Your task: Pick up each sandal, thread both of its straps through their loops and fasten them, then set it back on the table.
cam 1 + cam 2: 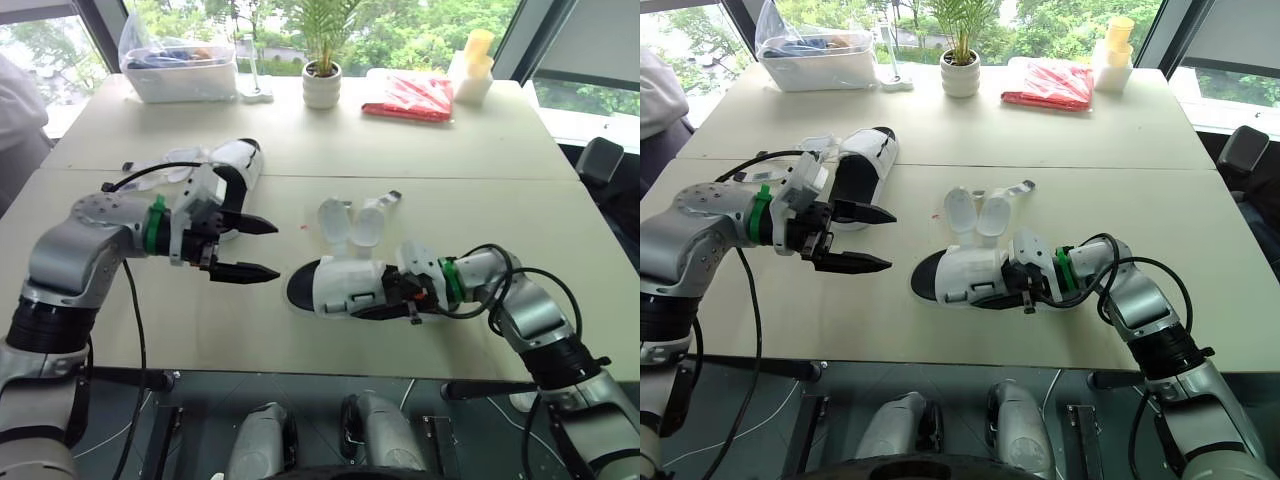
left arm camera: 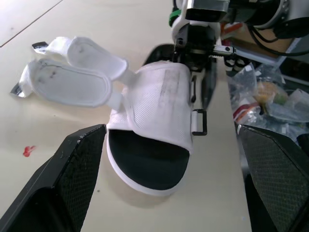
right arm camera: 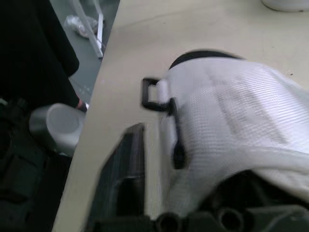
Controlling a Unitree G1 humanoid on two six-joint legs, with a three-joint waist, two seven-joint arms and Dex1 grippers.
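White sandal with a black sole point(image 1: 340, 283) flat on the pale table point(image 1: 450, 160), close to the front edge, toe end toward the left arm. Both wide white straps point(image 1: 334, 222) undone, flopped open on the table on the far side of the shoe, side by side. Two small black loops point(image 2: 198, 122) on the near side of the sandal, with nothing through them.

Right gripper point(image 1: 392, 298) at the heel end of this sandal, closed on its side, one black finger point(image 3: 120, 164) lying along the edge just under the loops. Sandal not lifted, sole down on the table.

Left gripper point(image 1: 276, 250) just beside the toe of the sandal, not touching it. Two black fingers spread wide apart, holding nothing, pointing at the open toe from a little above the table.

Second white sandal point(image 1: 238, 165) farther back on the left side of the table, behind the left gripper, well apart from the first one. Its straps loose too, spread out beside it.

Tiny red spot point(image 1: 304, 227) on the table between the two sandals.

Along the far edge of the table, by the window: a clear plastic box point(image 1: 180, 75) full of things, a small green plant in a white pot point(image 1: 322, 85), a flat red packet point(image 1: 410, 97) and a pale yellow stack point(image 1: 472, 68).
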